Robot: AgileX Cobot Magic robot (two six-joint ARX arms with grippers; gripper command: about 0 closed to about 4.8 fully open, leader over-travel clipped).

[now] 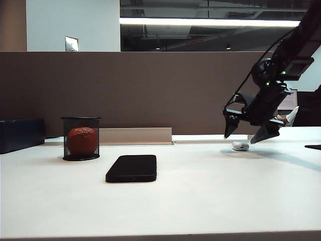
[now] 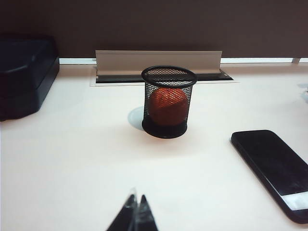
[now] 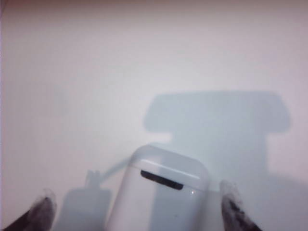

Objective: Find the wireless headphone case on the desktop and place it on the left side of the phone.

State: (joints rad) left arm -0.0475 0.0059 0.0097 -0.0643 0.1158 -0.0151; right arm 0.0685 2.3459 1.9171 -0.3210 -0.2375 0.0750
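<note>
Exterior view: right gripper, jaws spread, straddles the case; grasp pending. Next: descend, clamp, carry left past phone. Left gripper clenched, idle.

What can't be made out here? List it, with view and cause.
- Case: near end cut off by the right wrist view's edge; tiny in the exterior view.
- Phone: one corner cut off in the left wrist view.
- Left hand: only shut fingertips show.
- Right hand, open: contact with the case unclear.
</note>
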